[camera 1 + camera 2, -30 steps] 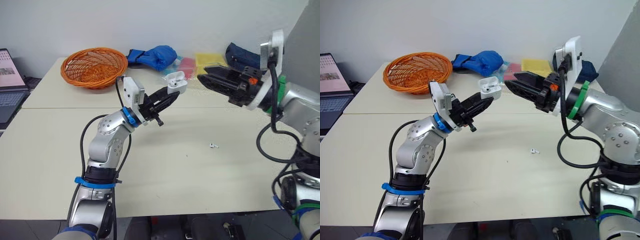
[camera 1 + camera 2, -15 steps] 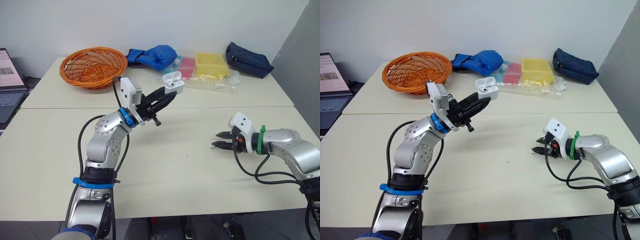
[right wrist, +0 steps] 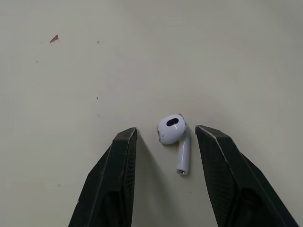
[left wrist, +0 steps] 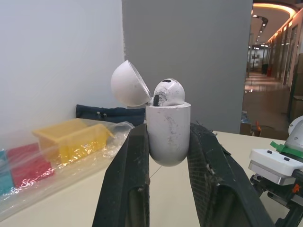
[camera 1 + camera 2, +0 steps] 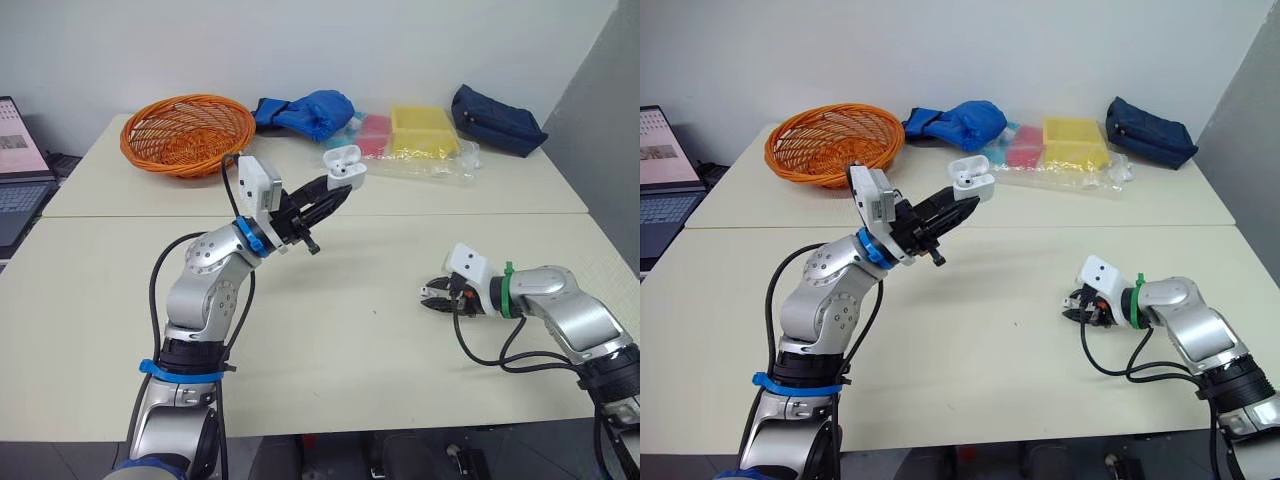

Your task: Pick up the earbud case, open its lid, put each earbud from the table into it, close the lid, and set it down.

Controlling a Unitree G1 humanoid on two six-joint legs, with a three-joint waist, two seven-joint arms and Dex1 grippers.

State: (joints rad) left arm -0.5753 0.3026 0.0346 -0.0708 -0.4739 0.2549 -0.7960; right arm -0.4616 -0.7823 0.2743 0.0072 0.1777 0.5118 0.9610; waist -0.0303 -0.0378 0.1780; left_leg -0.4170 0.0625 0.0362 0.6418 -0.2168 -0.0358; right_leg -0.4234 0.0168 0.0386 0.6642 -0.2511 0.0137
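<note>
1. The left pincer (image 5: 338, 184) is clenched on the white earbud case (image 4: 168, 135), held above the worktop (image 5: 330, 330) with its lid (image 4: 129, 85) flipped open and one earbud (image 4: 169, 92) seated inside.
2. The right pincer (image 3: 166, 132) is spread, low on the worktop, its fingers (image 3: 113, 179) either side of the second earbud (image 3: 171, 128) without touching it.
3. An orange basket (image 5: 187, 132) sits at the far edge.

A white earbud case (image 4: 168, 135), scuffed with grey marks, and a glossy white earbud (image 3: 173, 132) against a pale cream table (image 5: 350, 340). Behind them are an orange woven basket (image 5: 186, 133), a bright blue bag (image 5: 310, 108), a yellow box (image 5: 423, 128), a red box (image 5: 374, 128) and a navy pouch (image 5: 495, 118).
</note>
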